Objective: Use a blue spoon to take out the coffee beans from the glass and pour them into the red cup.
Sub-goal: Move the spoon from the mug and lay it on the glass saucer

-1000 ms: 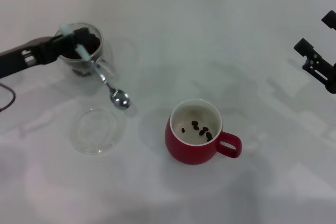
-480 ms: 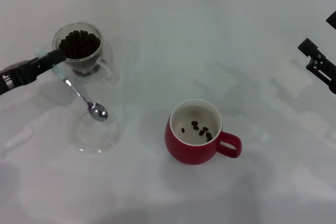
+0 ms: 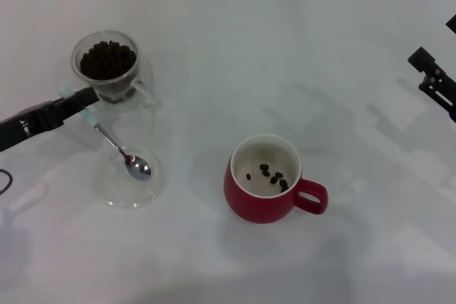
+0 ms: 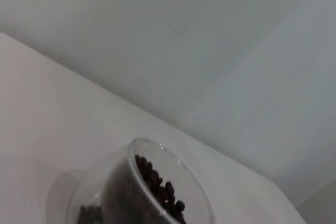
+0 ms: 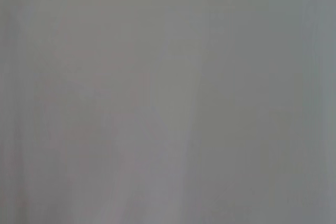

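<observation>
The glass [image 3: 107, 69] stands at the back left, full of coffee beans [image 3: 107, 60]; it also shows in the left wrist view [image 4: 157, 182]. My left gripper [image 3: 77, 102] is just in front of the glass, shut on the pale handle of the blue spoon [image 3: 117, 149]. The spoon slants down, and its empty metal bowl rests over the clear saucer [image 3: 121, 194]. The red cup [image 3: 267, 186] stands at centre right with several beans [image 3: 271, 174] inside, its handle to the right. My right gripper [image 3: 436, 83] is parked at the far right edge, open.
The white table [image 3: 235, 55] carries only the glass, the saucer and the red cup. The right wrist view shows only a plain grey surface.
My left gripper has drawn back from over the glass toward the front left with the spoon. The spoon bowl went from beside the saucer to over it. The right arm drifted slightly right.
</observation>
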Controlling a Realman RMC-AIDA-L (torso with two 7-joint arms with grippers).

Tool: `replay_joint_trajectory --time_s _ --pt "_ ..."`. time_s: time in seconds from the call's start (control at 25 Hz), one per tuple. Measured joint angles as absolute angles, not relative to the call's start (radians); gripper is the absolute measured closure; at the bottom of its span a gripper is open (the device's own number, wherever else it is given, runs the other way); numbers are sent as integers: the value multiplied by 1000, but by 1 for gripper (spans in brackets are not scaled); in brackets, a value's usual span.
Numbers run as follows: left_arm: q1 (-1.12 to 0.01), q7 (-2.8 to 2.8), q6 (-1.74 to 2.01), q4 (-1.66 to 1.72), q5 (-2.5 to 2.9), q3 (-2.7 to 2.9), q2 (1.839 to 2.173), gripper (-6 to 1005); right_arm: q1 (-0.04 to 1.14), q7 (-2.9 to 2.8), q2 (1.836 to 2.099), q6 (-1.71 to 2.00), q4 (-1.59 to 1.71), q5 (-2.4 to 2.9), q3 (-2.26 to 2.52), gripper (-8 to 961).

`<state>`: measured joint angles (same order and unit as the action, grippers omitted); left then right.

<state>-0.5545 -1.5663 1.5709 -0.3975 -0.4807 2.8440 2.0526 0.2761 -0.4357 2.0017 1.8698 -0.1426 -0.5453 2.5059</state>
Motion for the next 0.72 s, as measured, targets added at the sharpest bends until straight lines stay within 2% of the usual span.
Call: replay_joint_trajectory --time_s 0.72 --pt "-498 -1568 1498 -309 -473 2844 2068 865 281 -437 2002 1871 -143 -548 2507 184"
